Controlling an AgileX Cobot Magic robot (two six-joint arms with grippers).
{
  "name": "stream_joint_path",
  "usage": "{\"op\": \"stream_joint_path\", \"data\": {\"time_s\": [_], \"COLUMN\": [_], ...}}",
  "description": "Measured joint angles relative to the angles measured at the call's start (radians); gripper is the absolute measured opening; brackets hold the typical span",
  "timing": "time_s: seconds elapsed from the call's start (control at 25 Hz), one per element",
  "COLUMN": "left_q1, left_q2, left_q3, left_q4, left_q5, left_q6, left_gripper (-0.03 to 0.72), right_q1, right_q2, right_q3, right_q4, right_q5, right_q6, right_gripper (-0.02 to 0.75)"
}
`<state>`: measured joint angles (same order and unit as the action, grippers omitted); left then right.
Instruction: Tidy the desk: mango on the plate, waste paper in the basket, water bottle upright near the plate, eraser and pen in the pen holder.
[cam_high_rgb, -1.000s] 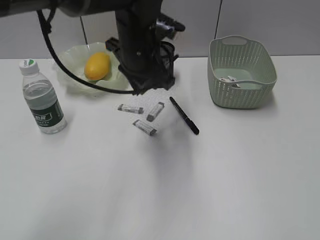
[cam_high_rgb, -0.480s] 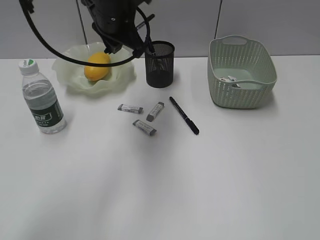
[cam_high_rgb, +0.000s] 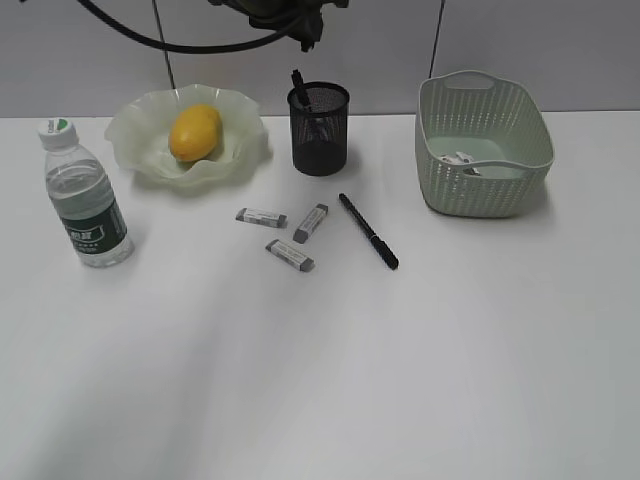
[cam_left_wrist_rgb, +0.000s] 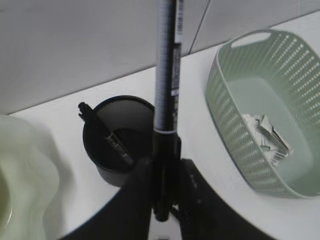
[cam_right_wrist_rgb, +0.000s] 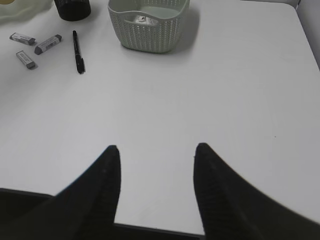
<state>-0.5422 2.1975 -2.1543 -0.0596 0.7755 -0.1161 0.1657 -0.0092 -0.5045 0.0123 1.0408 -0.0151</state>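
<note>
My left gripper (cam_left_wrist_rgb: 163, 167) is shut on a dark pen (cam_left_wrist_rgb: 167, 75), held high above the black mesh pen holder (cam_left_wrist_rgb: 120, 140), which has another pen (cam_left_wrist_rgb: 107, 137) leaning inside. In the exterior view only a bit of that arm shows at the top edge. A black pen (cam_high_rgb: 368, 231) and three erasers (cam_high_rgb: 261, 216) (cam_high_rgb: 311, 222) (cam_high_rgb: 290, 255) lie on the desk (cam_high_rgb: 320, 380). The mango (cam_high_rgb: 194, 132) rests on the plate (cam_high_rgb: 130, 130). The water bottle (cam_high_rgb: 86, 195) stands upright to the plate's left. Waste paper (cam_high_rgb: 463, 160) lies in the basket (cam_high_rgb: 484, 145). My right gripper (cam_right_wrist_rgb: 156, 150) hangs open over bare desk.
The pen holder (cam_high_rgb: 320, 130) stands between the plate and the basket, near the back wall. The desk's near edge runs just under my right gripper in its wrist view.
My left arm has risen from in front of the pen holder and plate to the top edge of the exterior view, uncovering both. Things on the desk have not moved.
</note>
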Motion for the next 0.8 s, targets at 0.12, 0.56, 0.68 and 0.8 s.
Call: {"op": "stream_joint_path", "data": {"time_s": [0.12,0.56,0.68,0.8], "left_q1": [0.000,-0.007,-0.020,-0.028], "left_q2": [0.037,0.112,0.112,0.113], "left_q3": [0.000,0.012,0.052,0.096], "left_q4": [-0.003,-0.005,0.006,0.008], "left_q5": [-0.069,-0.304,-0.363,-0.417], "left_q6": [-0.001,-0.003,-0.003,-0.003], "left_gripper": [0.115,0.115,0.114,0.113], "right_q1": [0.000,0.000,0.000,0.000], "right_q2": [0.000,0.000,0.000,0.000], "right_q3": [0.000,0.000,0.000,0.000], "right_q4": [0.000,0.000,0.000,0.000], "right_q5": [0.000,0.000,0.000,0.000], "right_q6": [0.000,0.000,0.002,0.004], "right_gripper": [0.384,0.384,0.384,0.384]}}
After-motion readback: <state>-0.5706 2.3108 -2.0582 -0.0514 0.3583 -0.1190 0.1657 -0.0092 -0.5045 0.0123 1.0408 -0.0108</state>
